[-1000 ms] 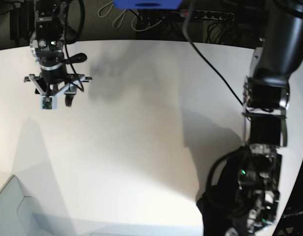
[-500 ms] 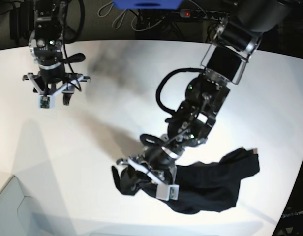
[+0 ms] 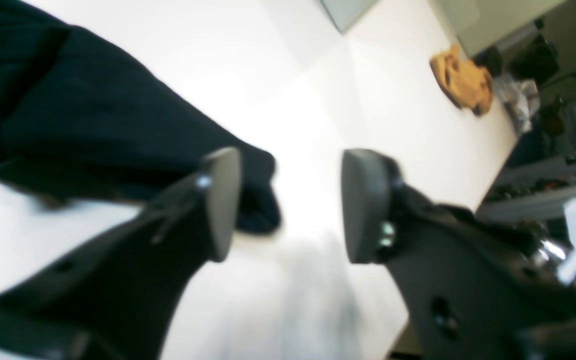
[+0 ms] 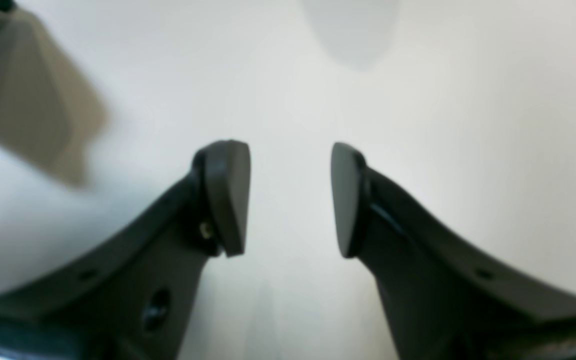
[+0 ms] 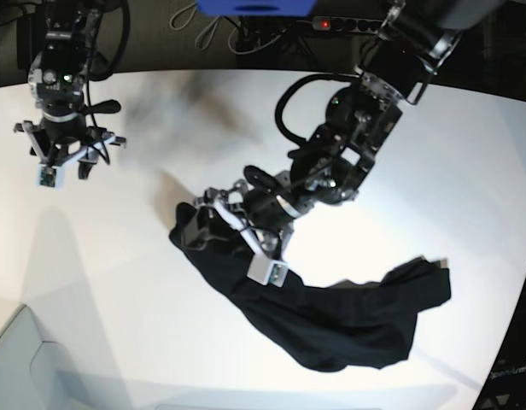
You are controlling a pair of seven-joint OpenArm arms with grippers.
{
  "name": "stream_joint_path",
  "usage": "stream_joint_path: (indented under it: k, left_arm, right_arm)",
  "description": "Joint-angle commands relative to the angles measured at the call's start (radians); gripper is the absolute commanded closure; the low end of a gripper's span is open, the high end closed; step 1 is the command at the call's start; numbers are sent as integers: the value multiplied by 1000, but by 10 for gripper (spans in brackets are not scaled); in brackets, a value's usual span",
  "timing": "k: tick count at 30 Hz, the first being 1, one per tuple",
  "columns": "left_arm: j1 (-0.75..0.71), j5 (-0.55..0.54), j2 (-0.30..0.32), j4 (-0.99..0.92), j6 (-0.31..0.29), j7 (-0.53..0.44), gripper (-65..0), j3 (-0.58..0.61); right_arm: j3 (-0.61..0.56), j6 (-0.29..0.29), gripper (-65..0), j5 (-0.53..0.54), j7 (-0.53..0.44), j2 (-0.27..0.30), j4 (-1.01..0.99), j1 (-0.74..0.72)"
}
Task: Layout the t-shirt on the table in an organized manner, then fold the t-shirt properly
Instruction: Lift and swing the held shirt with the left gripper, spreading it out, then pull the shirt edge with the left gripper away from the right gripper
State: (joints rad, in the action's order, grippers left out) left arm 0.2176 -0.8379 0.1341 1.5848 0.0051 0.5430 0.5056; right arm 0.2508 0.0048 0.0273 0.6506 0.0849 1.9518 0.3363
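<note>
On white table (image 5: 160,299), 1 t-shirt (image 5: 348,320)

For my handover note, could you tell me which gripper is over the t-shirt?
The left gripper, over the t-shirt; the right gripper hangs over bare table.

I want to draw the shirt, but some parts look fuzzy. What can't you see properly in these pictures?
- The t-shirt lies bunched in the base view; sleeves and neck cannot be told apart.
- The left wrist view is blurred; the shirt's cloth there shows no detail and is cut off at the left edge.
- In the base view the left end effector covers the shirt's end beside it.
- The right wrist view shows the right end effector over the bare table; only a bit of the shirt, at the top left corner.
</note>
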Motion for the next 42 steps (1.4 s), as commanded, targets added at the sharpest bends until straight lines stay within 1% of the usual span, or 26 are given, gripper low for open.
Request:
stream_joint_path:
  k: [1, 4, 6, 8, 9, 11, 12, 14, 16, 19, 22, 24, 26, 29, 31, 37, 42]
  left_arm:
    - [27, -11, 22, 45, -7, -28, -385, -29]
    - [13, -19, 77, 67, -7, -50, -419, -137]
    - [-19, -24, 117, 75, -7, -56, -423, -272]
    - [-54, -39, 141, 76, -11, -54, -423, -416]
    - [-76, -47, 151, 67, -12, -53, -423, -508]
    - [-102, -42, 152, 27, -12, -53, -423, -645]
    - [-106, -41, 151, -16, -14, -50, -423, -701]
    - [-105, -41, 152, -120, -15, -53, -423, -764]
    - [-82, -41, 158, -226, -15, -54, -423, -792]
    - [-19, -37, 160, -387, -15, -56, -423, -803]
    - [49, 36, 161, -522, -15, -59, -423, -803]
    - [88, 101, 160, -587, -15, -110, -423, -803]
    - [116, 160, 155, -645, -15, -197, -423, -803]
    - [148, 207, 154, -713, -17, -284, -423, -798]
    - [174, 222, 154, -752, -17, -289, -423, -798]
    - [270, 220, 157, -886, -18, -292, -422, -798]
    - [312, 220, 154, -910, -18, -292, -422, -798]
  right_arm:
    - [2, 1, -278, 1, -21, 6, 18, -4]
    - [2, 1, -301, 1, -19, 6, 18, -10]
    - [2, 1, -341, 1, -19, 5, 18, -7]
    - [3, 1, -371, 1, -19, -12, 22, -7]
    - [5, 1, -385, 1, -19, -21, 24, -7]
    - [5, 1, -397, 1, -19, -23, 24, -7]
    - [5, 1, -398, 1, -19, -26, 22, -6]
    - [5, 1, -397, 1, -19, -27, 19, -6]
    - [5, 1, -397, 1, -19, -27, 18, -6]
    - [3, 1, -397, 1, -19, -27, 18, -6]
    - [3, 1, -397, 1, -19, -27, 16, -6]
    - [3, 1, -396, 1, -19, -27, 16, -6]
    - [3, 1, -396, 1, -19, -27, 16, -6]
    - [5, 1, -396, 0, -19, -27, 16, 1]
    - [5, 1, -396, 0, -19, -26, 16, 10]
    - [5, 1, -396, -2, -21, -26, 14, 19]
    - [5, 1, -396, -2, -21, -26, 14, 24]
